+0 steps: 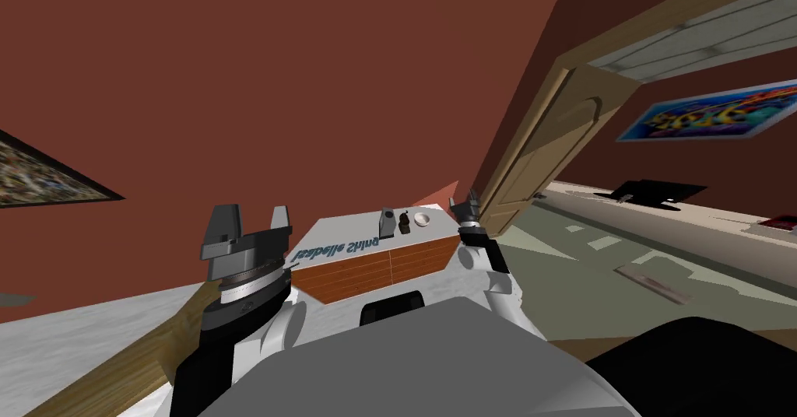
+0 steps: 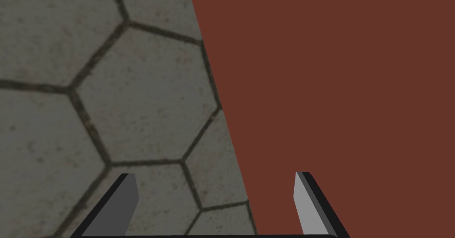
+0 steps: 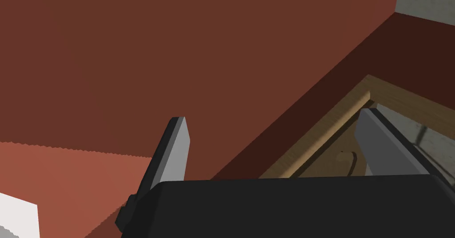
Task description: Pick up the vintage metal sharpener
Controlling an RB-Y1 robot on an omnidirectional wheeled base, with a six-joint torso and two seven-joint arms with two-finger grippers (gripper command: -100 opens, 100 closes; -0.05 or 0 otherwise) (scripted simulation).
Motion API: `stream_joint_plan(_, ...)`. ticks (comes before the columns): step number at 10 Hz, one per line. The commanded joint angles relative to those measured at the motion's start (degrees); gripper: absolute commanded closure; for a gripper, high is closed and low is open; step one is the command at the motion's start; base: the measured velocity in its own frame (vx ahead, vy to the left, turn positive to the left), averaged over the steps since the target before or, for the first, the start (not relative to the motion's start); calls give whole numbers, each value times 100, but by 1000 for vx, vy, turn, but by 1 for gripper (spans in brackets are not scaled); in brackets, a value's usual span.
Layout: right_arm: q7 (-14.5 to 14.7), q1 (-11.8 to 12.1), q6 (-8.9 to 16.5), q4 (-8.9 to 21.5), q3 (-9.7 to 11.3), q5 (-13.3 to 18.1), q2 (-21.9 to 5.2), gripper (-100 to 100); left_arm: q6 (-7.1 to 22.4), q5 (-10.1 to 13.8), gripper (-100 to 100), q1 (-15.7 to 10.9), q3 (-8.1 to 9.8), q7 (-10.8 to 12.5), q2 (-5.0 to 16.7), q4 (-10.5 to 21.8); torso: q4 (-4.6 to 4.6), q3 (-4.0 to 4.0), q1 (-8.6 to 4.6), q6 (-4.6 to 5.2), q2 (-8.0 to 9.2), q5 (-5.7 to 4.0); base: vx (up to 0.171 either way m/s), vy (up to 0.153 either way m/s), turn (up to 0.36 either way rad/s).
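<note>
Sharpener: small grey wedge-shaped block, standing on the white worktop near its far edge; identification is tentative at this size. Just to its right sits a small dark object, kind not resolvable, and beyond that a shallow white bowl. All three form a short row, near one another but apart. The worktop has wood-coloured drawer fronts facing the robot and blue lettering on its top. Right pincer: raised beside the far right corner of the worktop, apart from the sharpener, with the dark object and the bowl lying between the two; the bowl is the nearest item to it. In the right wrist view its two fingers stand widely spread, released, with nothing between them and nothing touched. Left pincer: held up off the near left corner of the worktop, well apart from the sharpener. Its fingers are likewise spread and released, gripping nothing. A tan door stands open to the right of the worktop.
</note>
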Motion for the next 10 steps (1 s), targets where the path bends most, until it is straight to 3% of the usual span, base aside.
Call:
stream_joint_plan(1, -64, -70, 132, 66, -117, -173, -27, -100, 0, 0, 0, 0, 0, 0, 0, 0, 0, 0, 0, 0, 0, 0, 0, -19, 91)
stream_joint_plan(2, -178, -241, 342, 257, -334, -402, -80, -100, 0, 0, 0, 1, 1, 0, 0, 0, 0, 0, -1, 5, 1, 0, -3, -18, 223)
stream_joint_plan(3, -178, -241, 342, 257, -334, -446, -80, -100, 0, 0, 0, 0, 0, 0, 0, 0, 0, 0, -1, 0, 1, 0, -1, -20, 106)
stream_joint_plan(4, -298, -414, 560, 463, -558, -671, -129, -100, 0, 0, 0, 1, 1, 0, 0, 0, 0, 1, -1, 6, 2, 0, 0, -21, 193)
stream_joint_plan(5, -298, -414, 560, 463, -558, -731, -129, -100, 0, 0, 0, 0, 0, 0, 0, 0, 0, 0, -2, 1, 1, 0, 1, -21, 107)
stream_joint_plan(6, -422, -590, 784, 682, -789, -944, -174, -100, 0, 0, 0, 1, 1, 0, 0, 0, 0, 0, -2, 5, 1, -1, -1, -18, 196)
stream_joint_plan(7, -422, -590, 785, 682, -789, -1026, -174, -100, 0, 0, 0, 0, 0, 0, 0, 0, 0, 0, -1, 1, 0, 0, 1, -24, 132)
stream_joint_plan(8, -550, -766, 1016, 912, -1024, -1232, -213, -100, 0, 0, 0, 1, 1, 0, 0, 0, 0, 0, -3, 5, 0, -1, 4, -25, 212)
stream_joint_plan(9, -550, -766, 1016, 912, -1024, -1329, -213, -100, 0, 0, 0, 0, 0, 0, 0, 0, -1, -1, -4, 2, -1, -1, 0, -26, 137)
stream_joint_plan(10, -681, -942, 1217, 1152, -1256, -1536, -246, -100, 0, 0, 0, 1, 1, 0, 0, 0, 0, 0, -3, 6, 0, -1, -4, -26, 214)
